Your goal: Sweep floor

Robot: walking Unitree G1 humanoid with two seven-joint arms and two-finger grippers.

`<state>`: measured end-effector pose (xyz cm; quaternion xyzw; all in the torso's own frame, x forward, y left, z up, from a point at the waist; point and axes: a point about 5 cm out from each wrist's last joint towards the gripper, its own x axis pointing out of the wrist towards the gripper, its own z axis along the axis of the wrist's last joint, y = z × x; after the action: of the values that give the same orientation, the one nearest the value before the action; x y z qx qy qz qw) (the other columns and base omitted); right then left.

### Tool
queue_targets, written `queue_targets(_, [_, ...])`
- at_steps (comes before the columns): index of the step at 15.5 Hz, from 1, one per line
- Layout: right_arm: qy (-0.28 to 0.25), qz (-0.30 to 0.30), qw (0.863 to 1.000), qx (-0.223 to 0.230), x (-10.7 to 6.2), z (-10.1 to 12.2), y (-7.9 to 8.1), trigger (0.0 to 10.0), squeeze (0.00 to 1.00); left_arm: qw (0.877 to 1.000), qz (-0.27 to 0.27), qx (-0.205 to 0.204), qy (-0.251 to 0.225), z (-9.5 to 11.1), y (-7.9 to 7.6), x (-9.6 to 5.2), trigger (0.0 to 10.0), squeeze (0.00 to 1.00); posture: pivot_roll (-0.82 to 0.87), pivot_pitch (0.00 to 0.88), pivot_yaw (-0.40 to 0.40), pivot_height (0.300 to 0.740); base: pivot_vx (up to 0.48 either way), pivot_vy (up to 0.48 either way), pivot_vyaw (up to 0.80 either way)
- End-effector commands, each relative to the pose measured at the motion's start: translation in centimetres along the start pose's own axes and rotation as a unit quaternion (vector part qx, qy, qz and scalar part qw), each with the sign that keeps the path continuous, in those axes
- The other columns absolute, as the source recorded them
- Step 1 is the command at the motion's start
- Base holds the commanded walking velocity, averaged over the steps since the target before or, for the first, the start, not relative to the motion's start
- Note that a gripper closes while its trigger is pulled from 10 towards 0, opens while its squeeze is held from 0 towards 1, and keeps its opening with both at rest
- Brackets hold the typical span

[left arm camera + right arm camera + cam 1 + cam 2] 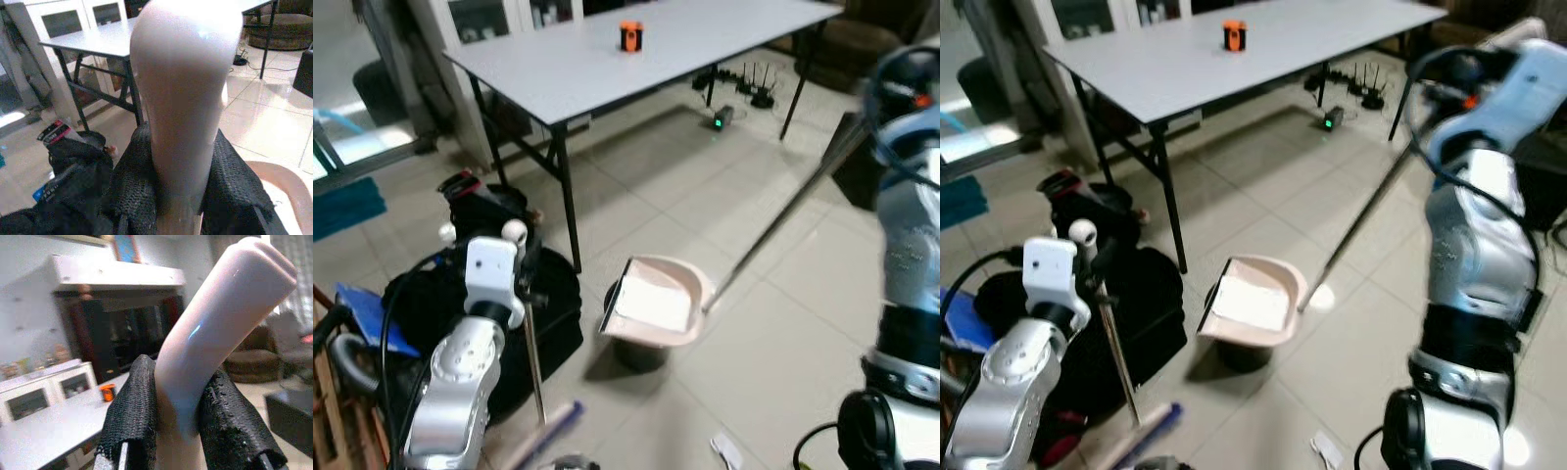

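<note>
My left gripper [183, 171] is shut on the pale pink grip of the broom handle [186, 83]. The thin broom shaft [533, 357] runs down to a blurred broom head [548, 431] on the tiles at the bottom left. My right gripper [181, 416] is shut on the pink end of the dustpan handle [220, 318]. That long grey pole [783, 220] slopes down to the pink dustpan [656, 299]. The dustpan hangs tilted just above a small dark bin [641, 354]. A white scrap [729, 450] lies on the floor near my feet.
A grey folding table [607, 59] with an orange object [630, 36] stands ahead, its black leg [570, 211] near the dustpan. Black bags [548, 294] are piled at my left. Cables and small devices [744, 88] lie under the table's far side.
</note>
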<state>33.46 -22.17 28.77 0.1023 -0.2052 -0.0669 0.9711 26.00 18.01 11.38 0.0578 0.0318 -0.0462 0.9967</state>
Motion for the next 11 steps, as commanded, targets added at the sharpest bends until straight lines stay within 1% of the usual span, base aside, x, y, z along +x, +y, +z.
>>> queue_targets(1, [-0.042, 0.018, 0.999, 0.003, 0.6, 1.0, 1.0, 10.0, 0.0, 1.0, -0.001, 0.009, -0.018, 0.9, 0.0, 0.0, 10.0, 0.0, 0.04, 0.0, -0.009, 0.74, 0.0, 0.0, 0.0])
queue_targets(2, [-0.048, 0.03, 0.998, -0.003, 0.7, 0.3, 1.8, 10.0, 0.0, 1.0, 0.002, 0.019, -0.014, 0.8, 0.2, -0.2, 10.0, 0.0, 0.05, 0.0, -0.01, 0.74, 0.0, 0.0, 0.0])
queue_targets(3, [-0.052, 0.033, 0.998, -0.002, 0.8, 0.2, 2.0, 10.0, 0.0, 1.0, 0.003, 0.023, -0.014, 0.8, 0.3, -0.3, 10.0, 0.0, 0.05, 0.0, -0.01, 0.74, 0.0, 0.0, 0.0])
queue_targets(4, [-0.065, 0.053, 0.996, -0.017, 1.1, -0.4, 3.4, 10.0, 0.0, 1.0, 0.007, 0.026, -0.012, 0.7, 0.6, -0.5, 10.0, 0.0, 0.05, 0.0, -0.003, 0.74, 0.0, 0.0, 0.0])
queue_targets(7, [-0.082, 0.086, 0.991, -0.061, 1.5, -0.7, 4.7, 10.0, 0.0, 0.999, 0.01, 0.028, -0.014, 0.9, 0.7, -0.5, 10.0, 0.0, 0.06, 0.0, -0.002, 0.74, 0.0, 0.0, 0.0])
queue_targets(11, [-0.105, 0.111, 0.984, -0.093, 1.2, -1.5, 5.8, 10.0, 0.0, 0.999, 0.007, 0.027, -0.017, 1.2, 0.4, -0.4, 10.0, 0.0, 0.05, 0.0, 0.006, 0.74, 0.0, 0.0, 0.0])
